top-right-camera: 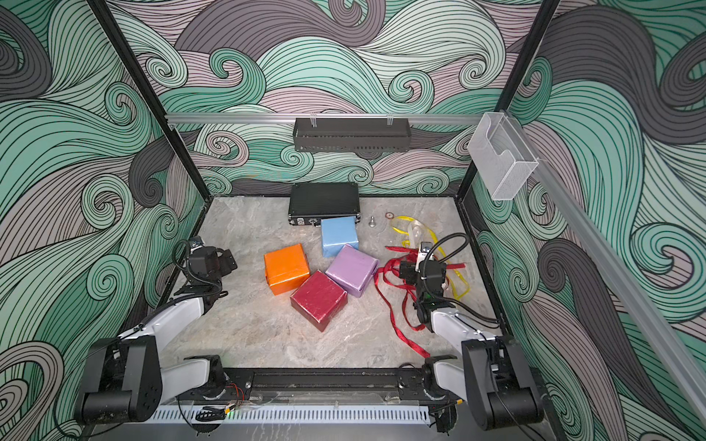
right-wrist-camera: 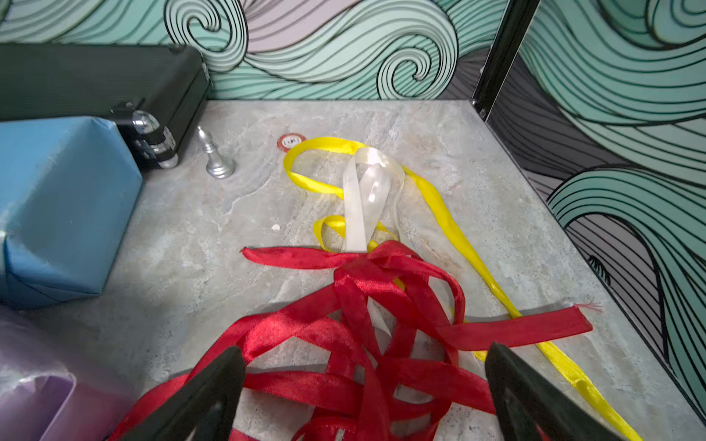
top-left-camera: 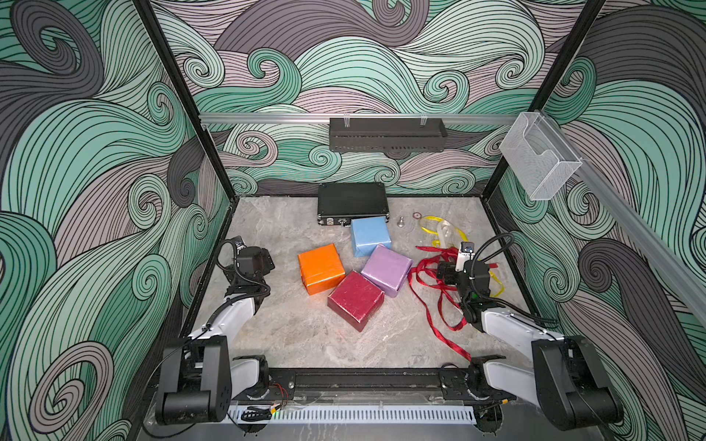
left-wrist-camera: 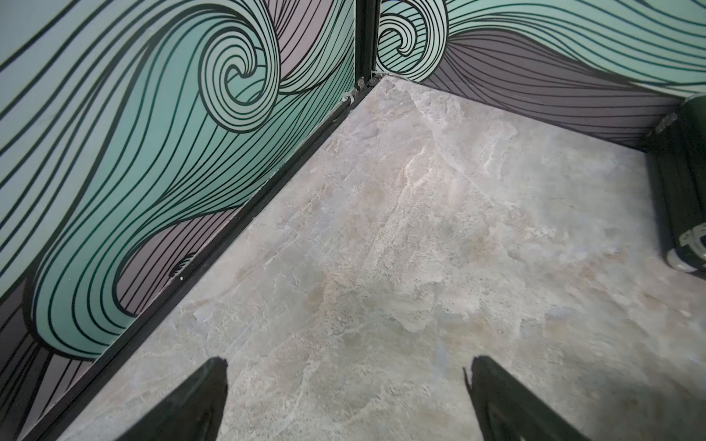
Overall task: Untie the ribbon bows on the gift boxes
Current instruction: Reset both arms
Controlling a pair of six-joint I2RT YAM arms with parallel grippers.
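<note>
Ribbons [right-wrist-camera: 366,282] loose beside bare gift boxes [top-left-camera: 386,269]

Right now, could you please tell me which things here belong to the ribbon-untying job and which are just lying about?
Job: orange box, red box, blue box, lilac box; red ribbons, yellow ribbon, white ribbon, all lying loose beside the boxes.
Lying about: black case, silver chess piece, round red chip.
</note>
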